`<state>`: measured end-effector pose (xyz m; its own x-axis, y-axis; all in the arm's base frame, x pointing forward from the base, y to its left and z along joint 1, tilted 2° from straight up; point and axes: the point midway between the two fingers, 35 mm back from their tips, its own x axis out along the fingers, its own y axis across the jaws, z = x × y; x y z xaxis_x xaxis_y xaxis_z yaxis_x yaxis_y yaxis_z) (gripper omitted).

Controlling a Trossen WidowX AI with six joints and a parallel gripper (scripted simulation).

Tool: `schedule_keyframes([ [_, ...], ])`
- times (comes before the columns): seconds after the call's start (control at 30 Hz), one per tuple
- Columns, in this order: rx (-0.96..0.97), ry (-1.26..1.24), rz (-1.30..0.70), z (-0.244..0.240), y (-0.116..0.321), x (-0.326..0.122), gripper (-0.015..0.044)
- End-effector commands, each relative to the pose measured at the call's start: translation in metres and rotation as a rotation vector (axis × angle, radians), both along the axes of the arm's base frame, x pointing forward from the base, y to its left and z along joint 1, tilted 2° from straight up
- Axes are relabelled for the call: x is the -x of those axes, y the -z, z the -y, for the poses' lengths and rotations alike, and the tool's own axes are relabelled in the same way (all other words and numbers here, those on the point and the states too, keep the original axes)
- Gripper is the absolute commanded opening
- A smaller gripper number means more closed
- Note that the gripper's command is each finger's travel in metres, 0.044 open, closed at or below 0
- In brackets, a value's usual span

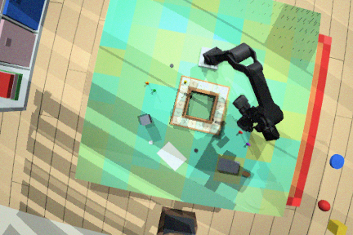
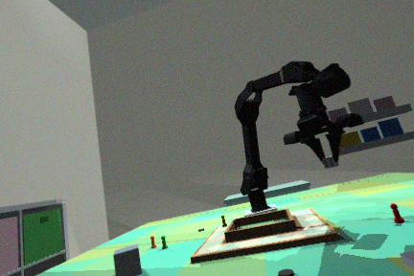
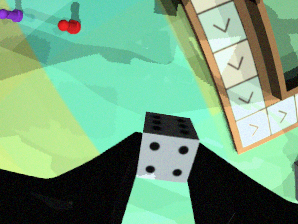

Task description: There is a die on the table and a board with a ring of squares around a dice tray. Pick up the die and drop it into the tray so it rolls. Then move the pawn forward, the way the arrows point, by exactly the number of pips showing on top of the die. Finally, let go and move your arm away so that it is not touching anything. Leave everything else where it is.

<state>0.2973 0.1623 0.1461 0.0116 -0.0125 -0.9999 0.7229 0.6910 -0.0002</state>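
My gripper (image 2: 330, 161) (image 3: 164, 143) is shut on the die (image 3: 165, 159) and holds it in the air, off to the side of the board. In the wrist view the die shows a light face with four pips and a shaded face with six. The square board (image 1: 222, 93) (image 2: 211, 248) (image 3: 252, 127) has arrow squares around the brown-walled dice tray (image 1: 187, 102) (image 2: 261, 232). A yellow pawn (image 1: 185, 82) (image 2: 223, 220) stands upright at one corner of the board, near the arm's base. The arm hides the die in the top view.
Red (image 1: 240, 132) (image 2: 396, 214) (image 3: 70, 26) and purple (image 1: 247, 144) (image 3: 12, 15) pawns are on the arm's side. Orange (image 1: 147, 82) (image 2: 153, 241) and green (image 1: 154, 90) (image 2: 163, 242) pawns stand opposite. A grey box (image 1: 145, 119) (image 2: 127, 261), a white card (image 1: 172, 156) and a dark block (image 1: 228, 166) lie around the board.
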Motion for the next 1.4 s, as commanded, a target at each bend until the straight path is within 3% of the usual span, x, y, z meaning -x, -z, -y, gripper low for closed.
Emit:
schedule_keyframes([
  [0.0, 0.004, -0.038, 0.006, 0.02, 0.0, -0.004, 0.0],
  [0.5, 0.013, -0.293, 0.005, 0.104, 0.013, -0.006, 0.0],
  [1.07, 0.026, -0.579, -0.007, 0.19, 0.03, 0.02, 0.0],
  [1.37, 0.053, -0.638, 0.035, 0.205, 0.036, 0.027, 0.0],
])
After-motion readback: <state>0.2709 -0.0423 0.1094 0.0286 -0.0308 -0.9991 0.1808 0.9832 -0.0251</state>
